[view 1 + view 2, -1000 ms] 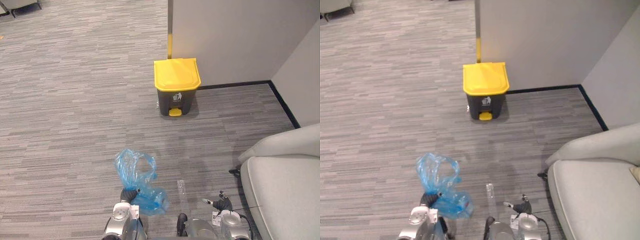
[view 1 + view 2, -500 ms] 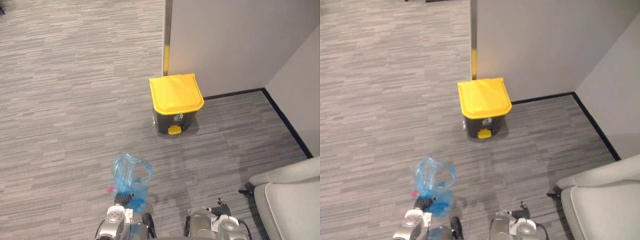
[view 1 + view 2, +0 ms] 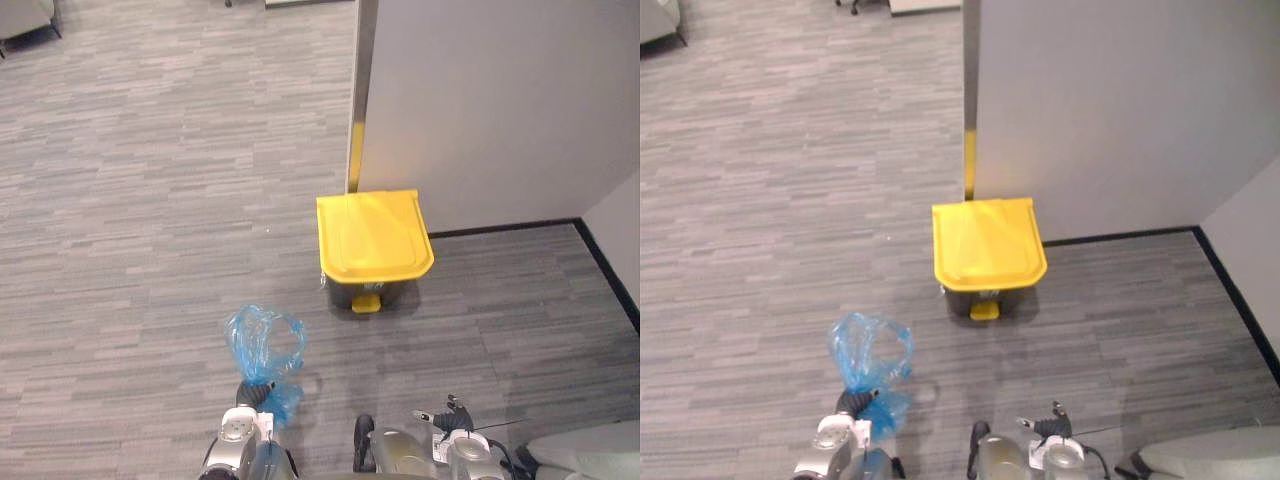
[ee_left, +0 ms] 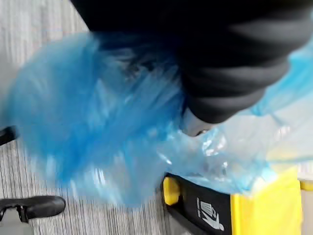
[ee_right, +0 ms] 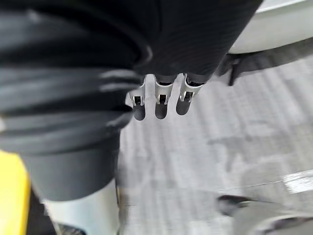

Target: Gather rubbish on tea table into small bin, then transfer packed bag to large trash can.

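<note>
Plainly, the job now is getting to the bin: the grey carpeted floor [image 3: 130, 200] runs ahead to a pale wall [image 3: 500, 100], and the trash can [image 3: 374, 285] stands against the wall's corner with its yellow lid [image 3: 374, 235] shut. The blue bag [image 3: 265, 345] is off the carpet, hanging near the can but well short of it, with its loose top puffed out and rubbish sagging at the bottom. To do this well, I judge the robot should walk closer and square up to the can's front. It should keep the bag low and steady so it does not swing, and open the lid before the bag goes over the rim. The yellow pedal [image 3: 367, 303] at the base looks the likeliest way to lift the lid. The left hand [image 3: 254, 394] is stretched forward at the bag's gathered neck. Its fingers are buried in plastic in the wrist view, but the bag hangs from it, so it is clenched on the neck. The right hand [image 5: 156, 100] is held out in front of the body, its fingers relaxed and empty.
</note>
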Robot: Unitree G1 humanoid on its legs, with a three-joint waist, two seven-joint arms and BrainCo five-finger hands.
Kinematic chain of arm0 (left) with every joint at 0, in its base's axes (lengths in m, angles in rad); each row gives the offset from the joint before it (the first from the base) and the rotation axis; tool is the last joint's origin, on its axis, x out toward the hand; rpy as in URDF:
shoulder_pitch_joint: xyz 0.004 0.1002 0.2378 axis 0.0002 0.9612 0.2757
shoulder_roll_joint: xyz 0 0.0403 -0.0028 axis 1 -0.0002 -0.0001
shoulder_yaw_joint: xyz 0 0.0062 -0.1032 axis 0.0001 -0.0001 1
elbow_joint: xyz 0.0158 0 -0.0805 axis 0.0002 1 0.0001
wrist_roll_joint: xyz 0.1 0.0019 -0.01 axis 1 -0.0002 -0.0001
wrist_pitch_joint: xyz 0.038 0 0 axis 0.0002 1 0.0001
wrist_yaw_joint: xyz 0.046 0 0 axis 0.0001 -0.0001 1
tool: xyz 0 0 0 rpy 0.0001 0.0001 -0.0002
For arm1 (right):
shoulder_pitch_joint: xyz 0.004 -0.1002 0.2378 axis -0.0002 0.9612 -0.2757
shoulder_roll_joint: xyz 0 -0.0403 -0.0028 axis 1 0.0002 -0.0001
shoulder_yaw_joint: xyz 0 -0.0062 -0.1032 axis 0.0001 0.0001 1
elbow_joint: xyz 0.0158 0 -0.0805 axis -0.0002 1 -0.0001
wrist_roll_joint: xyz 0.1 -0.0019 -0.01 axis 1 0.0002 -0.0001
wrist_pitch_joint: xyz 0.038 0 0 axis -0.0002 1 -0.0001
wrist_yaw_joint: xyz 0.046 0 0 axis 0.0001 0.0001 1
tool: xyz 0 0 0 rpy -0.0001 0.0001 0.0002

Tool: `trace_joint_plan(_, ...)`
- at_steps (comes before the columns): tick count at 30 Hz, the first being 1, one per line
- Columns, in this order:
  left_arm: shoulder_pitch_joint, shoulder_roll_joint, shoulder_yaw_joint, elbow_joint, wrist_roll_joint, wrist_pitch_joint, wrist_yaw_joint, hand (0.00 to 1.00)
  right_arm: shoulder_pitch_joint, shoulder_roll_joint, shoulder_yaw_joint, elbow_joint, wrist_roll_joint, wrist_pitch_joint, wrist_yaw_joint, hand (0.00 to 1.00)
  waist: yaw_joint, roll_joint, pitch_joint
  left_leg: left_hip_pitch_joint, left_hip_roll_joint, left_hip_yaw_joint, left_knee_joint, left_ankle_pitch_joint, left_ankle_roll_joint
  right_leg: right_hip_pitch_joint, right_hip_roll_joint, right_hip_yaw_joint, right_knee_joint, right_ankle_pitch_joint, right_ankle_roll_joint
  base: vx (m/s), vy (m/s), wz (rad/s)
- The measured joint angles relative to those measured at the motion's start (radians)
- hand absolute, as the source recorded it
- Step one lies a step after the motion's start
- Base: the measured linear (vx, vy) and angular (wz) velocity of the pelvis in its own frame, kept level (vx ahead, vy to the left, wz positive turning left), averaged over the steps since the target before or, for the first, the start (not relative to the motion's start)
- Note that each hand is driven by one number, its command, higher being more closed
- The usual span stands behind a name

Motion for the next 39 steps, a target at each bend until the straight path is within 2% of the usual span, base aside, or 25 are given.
trace_joint_plan(1,-0.003,0.000,-0.003,0.001,0.000,0.001,-0.001,1.00,0.000,0.006,-0.006,0.004,0.001,0.000,0.000,0.00,0.002,-0.008,0.005,-0.014,-0.031,-0.030,-0.128,0.011,0.001,0.016,-0.017,0.010,-0.012,-0.004,0.021,0.21,0.163,-0.24)
trace_joint_plan(2,-0.003,0.000,-0.015,0.002,0.000,0.001,-0.001,1.00,0.001,0.008,-0.021,0.019,0.007,0.000,-0.001,0.00,0.002,-0.007,0.003,-0.012,-0.064,-0.079,-0.258,0.059,-0.010,0.026,-0.027,0.020,-0.024,-0.007,0.042,0.22,0.205,-0.25)
trace_joint_plan(3,0.000,0.000,-0.032,0.003,0.000,0.001,-0.001,1.00,0.003,0.003,-0.021,0.031,0.008,0.001,-0.002,0.00,0.005,0.003,-0.005,-0.009,-0.073,-0.109,-0.342,0.111,-0.018,0.027,-0.024,0.033,-0.029,-0.014,0.066,0.24,0.280,-0.53)
trace_joint_plan(4,0.000,-0.002,-0.041,0.019,0.001,0.001,-0.001,1.00,0.004,-0.019,-0.018,0.051,0.008,0.002,0.000,0.00,0.013,0.032,-0.015,-0.013,-0.068,-0.145,-0.378,0.224,-0.016,0.027,-0.009,0.061,-0.023,-0.038,0.104,0.25,0.310,-0.67)
trace_joint_plan(5,-0.004,0.011,-0.040,0.041,0.001,0.002,-0.001,1.00,0.003,-0.005,-0.016,0.063,0.009,0.006,0.000,0.00,0.013,0.012,-0.019,-0.009,-0.082,-0.127,-0.352,0.220,0.008,0.026,-0.028,0.092,-0.004,-0.048,0.121,0.27,0.305,-0.56)
trace_joint_plan(7,0.001,0.036,-0.049,0.048,0.003,0.003,-0.001,1.00,0.027,0.020,-0.015,0.061,0.008,0.006,0.001,0.00,0.006,-0.032,-0.046,0.008,-0.133,-0.073,-0.342,0.155,0.039,0.016,-0.089,0.129,0.007,-0.067,0.156,0.27,0.302,-0.46)
trace_joint_plan(8,0.002,0.040,-0.049,0.048,0.005,0.003,-0.001,1.00,0.034,0.020,-0.010,0.062,0.008,0.007,0.002,0.00,0.012,-0.039,-0.051,0.015,-0.148,-0.057,-0.335,0.127,0.040,0.009,-0.105,0.155,0.023,-0.069,0.161,0.22,0.284,-0.65)
trace_joint_plan(10,0.006,0.049,-0.049,0.050,0.010,0.003,-0.001,1.00,0.026,0.016,0.002,0.061,0.009,0.007,0.002,0.00,0.011,-0.040,-0.051,0.046,-0.169,-0.010,-0.335,0.097,0.066,-0.025,-0.130,0.190,0.097,-0.068,0.165,0.23,0.263,-0.65)
trace_joint_plan(12,0.016,0.068,-0.050,0.060,0.014,0.005,0.001,1.00,0.017,0.019,0.008,0.061,0.008,0.006,0.004,0.00,0.003,-0.035,-0.052,0.099,-0.184,0.029,-0.355,0.085,0.081,-0.090,-0.149,0.195,0.249,-0.054,0.181,0.28,0.225,-0.50)
trace_joint_plan(13,0.015,0.073,-0.052,0.060,0.015,0.005,0.002,1.00,0.010,0.018,0.008,0.061,0.008,0.006,0.004,0.00,0.002,-0.029,-0.050,0.117,-0.182,0.029,-0.368,0.082,0.086,-0.124,-0.148,0.186,0.301,-0.047,0.179,0.26,0.113,-0.13)
trace_joint_plan(14,0.013,0.089,-0.060,0.059,0.015,0.004,0.007,1.00,-0.003,0.018,0.013,0.062,0.008,0.006,0.005,0.00,-0.007,-0.014,-0.043,0.141,-0.170,0.028,-0.381,0.082,0.086,-0.138,-0.131,0.164,0.326,-0.080,0.163,0.23,0.029,-0.03)
trace_joint_plan(16,0.004,0.116,-0.063,0.060,0.014,0.004,0.013,1.00,-0.015,0.015,0.031,0.064,0.007,0.004,0.005,0.00,-0.008,-0.001,-0.039,0.175,-0.139,0.028,-0.407,0.082,0.086,-0.176,-0.086,0.100,0.320,-0.109,0.136,0.25,-0.055,-0.05)
trace_joint_plan(17,0.004,0.127,-0.063,0.061,0.013,0.004,0.021,1.00,-0.025,0.013,0.044,0.063,0.007,0.004,0.005,0.00,-0.008,0.017,-0.032,0.191,-0.116,0.027,-0.413,0.083,0.085,-0.202,-0.044,0.058,0.265,-0.102,0.121,0.23,-0.106,-0.07)
trace_joint_plan(18,0.007,0.135,-0.063,0.063,0.013,0.004,0.021,1.00,-0.026,0.014,0.052,0.061,0.001,0.004,0.004,0.00,-0.008,0.009,-0.036,0.202,-0.115,0.027,-0.411,0.083,0.083,-0.204,-0.017,0.041,0.147,-0.046,0.089,0.23,-0.107,0.04)
trace_joint_plan(19,0.010,0.142,-0.066,0.064,0.014,0.003,0.020,1.00,-0.017,0.018,0.053,0.062,-0.003,0.003,0.004,0.00,-0.008,-0.016,-0.045,0.210,-0.140,0.027,-0.407,0.082,0.081,-0.193,-0.020,0.037,0.057,0.087,0.060,0.21,-0.081,0.07)
trace_joint_plan(20,0.010,0.113,-0.061,0.084,0.014,0.004,0.023,1.00,-0.014,-0.003,0.050,0.070,-0.003,0.001,0.004,0.00,-0.010,0.020,-0.044,0.230,-0.133,0.011,-0.403,0.067,0.059,-0.174,-0.015,0.020,0.064,0.081,0.028,0.27,-0.060,0.04)
trace_joint_plan(21,0.016,0.091,-0.058,0.084,0.014,0.002,0.020,1.00,-0.011,-0.027,0.051,0.078,-0.003,0.000,0.002,0.00,-0.010,0.045,-0.060,0.227,-0.125,0.006,-0.396,0.069,0.057,-0.163,-0.008,0.022,0.045,0.083,0.026,0.32,-0.068,-0.09)
trace_joint_plan(24,0.014,0.049,-0.058,0.089,0.018,-0.002,0.014,1.00,-0.003,-0.052,0.039,0.086,-0.003,0.003,0.001,0.00,-0.015,0.078,-0.075,0.281,-0.113,0.003,-0.446,0.084,0.039,-0.093,0.020,0.024,-0.033,0.083,0.025,0.24,-0.039,-0.13)
trace_joint_plan(30,0.006,0.050,-0.068,0.097,0.018,-0.002,-0.003,1.00,0.016,-0.047,0.032,0.099,-0.001,0.003,0.002,0.00,-0.023,0.051,-0.092,0.302,-0.116,0.001,-0.451,0.087,0.034,-0.012,0.033,0.029,-0.174,0.141,0.039,0.11,0.032,-0.04)
trace_joint_plan(33,0.011,0.047,-0.068,0.110,0.019,-0.001,-0.012,1.00,0.030,-0.039,0.030,0.100,-0.001,0.003,0.002,0.00,-0.022,0.033,-0.099,0.290,-0.142,0.003,-0.384,0.087,0.034,0.023,0.002,0.040,-0.226,0.172,0.052,0.07,0.111,-0.06)
trace_joint_plan(34,0.019,0.046,-0.068,0.111,0.019,-0.002,-0.018,1.00,0.033,-0.026,0.031,0.099,-0.001,0.003,0.002,0.00,-0.018,0.012,-0.097,0.264,-0.154,0.001,-0.364,0.044,0.041,0.042,-0.035,0.045,-0.234,0.177,0.055,0.03,0.121,0.04)
trace_joint_plan(35,0.023,0.039,-0.068,0.110,0.019,-0.002,-0.020,1.00,0.040,-0.032,0.024,0.098,0.000,0.001,0.002,0.00,-0.021,0.034,-0.107,0.267,-0.151,-0.004,-0.446,0.095,0.051,0.044,-0.025,0.039,-0.236,0.185,0.068,0.02,0.127,-0.06)
trace_joint_plan(36,0.025,0.040,-0.068,0.109,0.020,-0.002,-0.020,1.00,0.037,-0.047,0.015,0.102,-0.001,0.005,0.002,0.00,-0.020,0.054,-0.117,0.274,-0.144,-0.019,-0.468,0.090,0.041,0.043,-0.016,0.045,-0.247,0.188,0.080,0.00,0.058,-0.08)
trace_joint_plan(37,0.027,0.046,-0.068,0.109,0.020,-0.002,-0.020,1.00,0.034,-0.044,0.017,0.098,-0.001,0.004,0.003,0.00,-0.017,0.050,-0.117,0.274,-0.152,-0.020,-0.474,0.090,0.041,0.044,-0.022,0.046,-0.254,0.191,0.084,0.00,0.091,-0.08)
trace_joint_plan(39,0.028,0.073,-0.070,0.109,0.022,-0.002,-0.020,1.00,0.022,-0.008,0.020,0.101,-0.002,0.004,0.005,0.00,-0.012,0.021,-0.110,0.267,-0.170,-0.021,-0.471,0.090,0.042,0.037,-0.039,0.048,-0.260,0.204,0.101,-0.04,0.091,0.07)
